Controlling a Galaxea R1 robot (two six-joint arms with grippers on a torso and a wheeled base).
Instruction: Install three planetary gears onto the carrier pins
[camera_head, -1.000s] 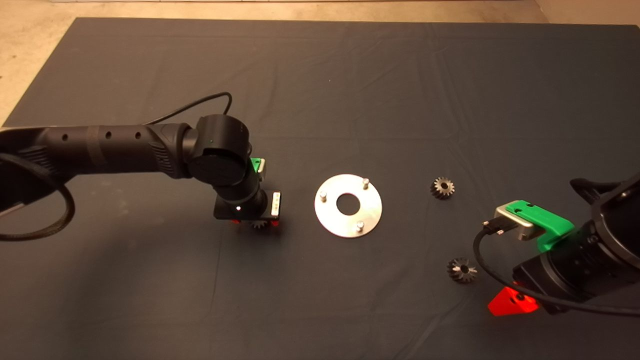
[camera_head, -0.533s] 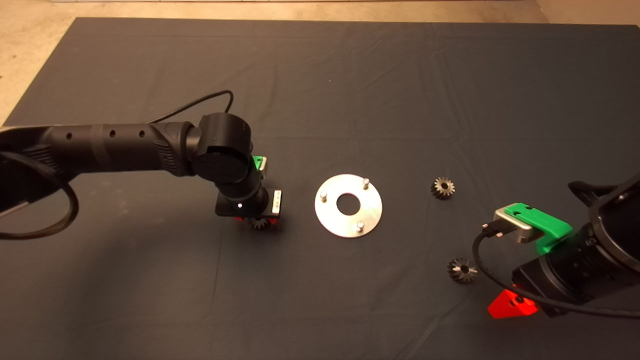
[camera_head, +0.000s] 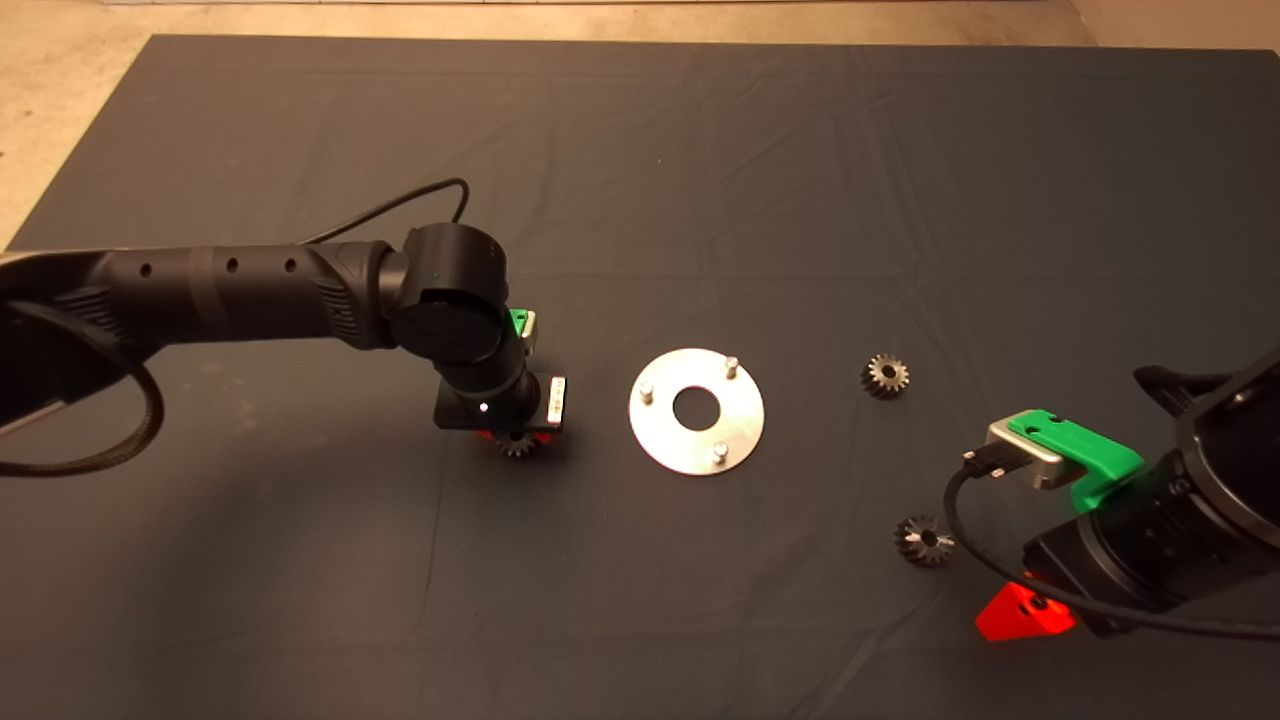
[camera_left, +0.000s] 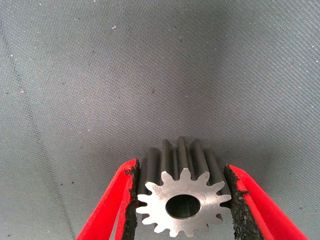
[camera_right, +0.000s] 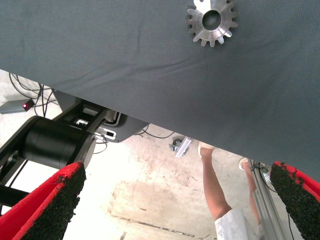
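Step in hand: you are on the first of the three planetary gears; judging by the bare studs, none is mounted yet.
Left gripper: its two red fingers are drawn in against opposite sides of a spur gear, pads touching the teeth, bore facing the wrist camera. From above, this gear sits just beside the carrier disc, on its left.
Lift state: you cannot tell from either view whether the gear is clear of the mat or resting on it.
Carrier pins: three upright studs on the disc, all empty.
Next move: you likely need to raise the gear, carry it over the nearest stud, line bore with pin and lower straight; a tilt could jam it.
Right gripper: parked at the lower right edge, fingers spread wide, holding nothing.
Other gears: one right of the disc, another near the right gripper.
Hidden: the left fingers are mostly covered by the wrist from above. A person's legs show beyond the mat edge.
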